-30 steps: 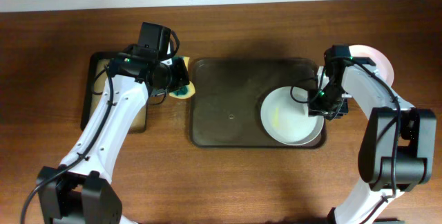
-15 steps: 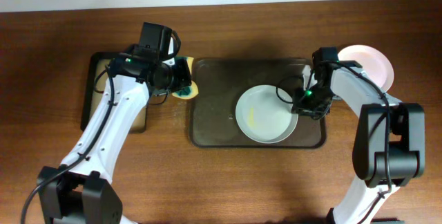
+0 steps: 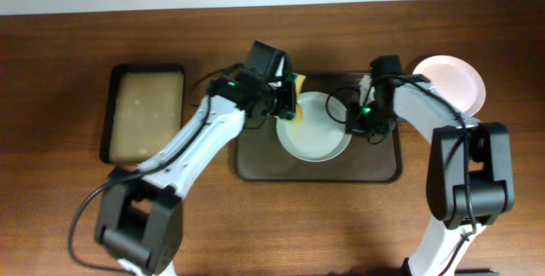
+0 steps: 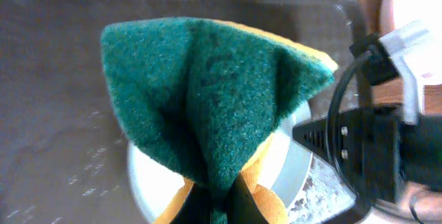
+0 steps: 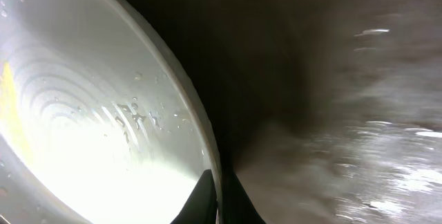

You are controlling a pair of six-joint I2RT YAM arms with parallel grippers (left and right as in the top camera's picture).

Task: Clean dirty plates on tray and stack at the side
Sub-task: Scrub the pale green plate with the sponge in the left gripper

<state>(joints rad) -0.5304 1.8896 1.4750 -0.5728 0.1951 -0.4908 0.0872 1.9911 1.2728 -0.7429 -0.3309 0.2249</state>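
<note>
Round white shallow plate lies flat, face up, mid-tray on the dark brown rectangular tray, right gripper pinching its rim; left gripper clamps a green-and-yellow sponge over its left edge.

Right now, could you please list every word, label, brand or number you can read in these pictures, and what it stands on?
None. No writing shows on the plate, the tray, the sponge or the small tray.

White arm links, black motor joints.
</note>
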